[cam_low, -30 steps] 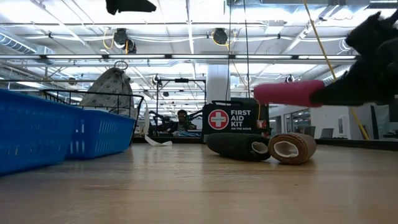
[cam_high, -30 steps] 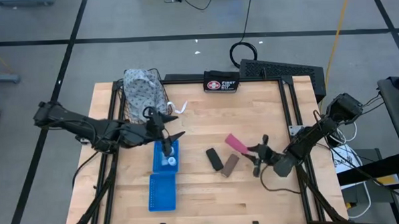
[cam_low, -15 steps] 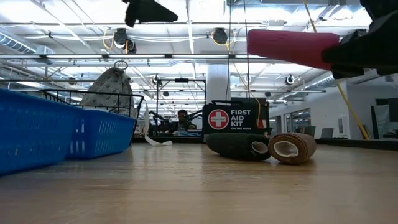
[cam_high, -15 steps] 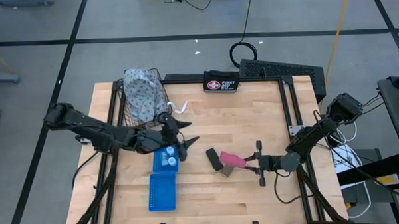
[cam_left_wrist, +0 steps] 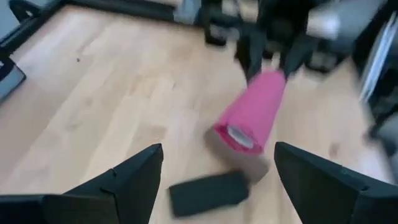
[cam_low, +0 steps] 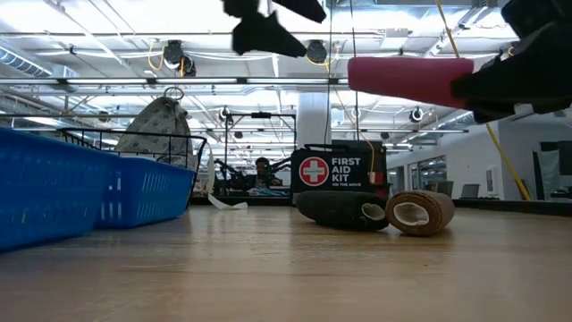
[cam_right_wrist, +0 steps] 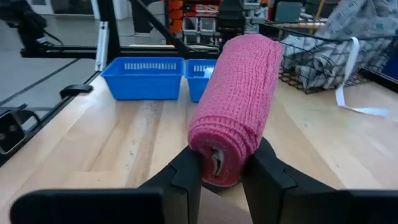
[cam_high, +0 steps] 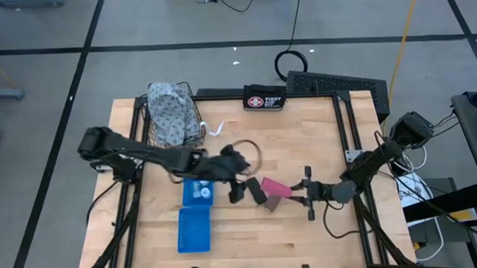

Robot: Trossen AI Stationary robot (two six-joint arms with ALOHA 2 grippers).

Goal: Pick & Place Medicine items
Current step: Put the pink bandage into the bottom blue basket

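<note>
Your pink roll is a knitted, ribbed cylinder with a pale core at its end; the right gripper has its fingers pinched on one end and holds it clear of the table, above the black roll and the brown roll; your left gripper hangs spread wide with nothing in it, just beside the pink roll and left of the black one.

From above you see two small white bottles sitting in one blue bin, with a second blue bin nearer the table's front edge; the table-level view hides those bottles behind the bin wall, yet it shows the rolls' open ends — and the lift of the pink one.

The table is pale wood planking; a first-aid pouch sits at its far edge, beside a wire basket holding patterned cloth; beyond lies grey floor with cables.
</note>
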